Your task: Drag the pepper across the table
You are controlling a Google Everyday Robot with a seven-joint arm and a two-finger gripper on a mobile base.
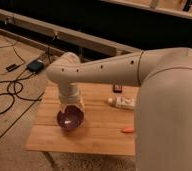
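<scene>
Pale wood planks carry the scene: your robot's white arm reaches in from the right and bends down over the left half of the surface. Its claw hangs well above the planks, with a purple bowl in view just below it near the front left corner. From your camera you cannot tell whether the claw is wide, narrow or holding anything; it seems to meet the bowl's rim, though the wrist hides the contact.

The pepper lies flat near the front edge on the right, well apart from the claw and bowl. A white bottle lies on its side behind the pepper, with a small dark object beyond it. Black cables trail over the carpet at left.
</scene>
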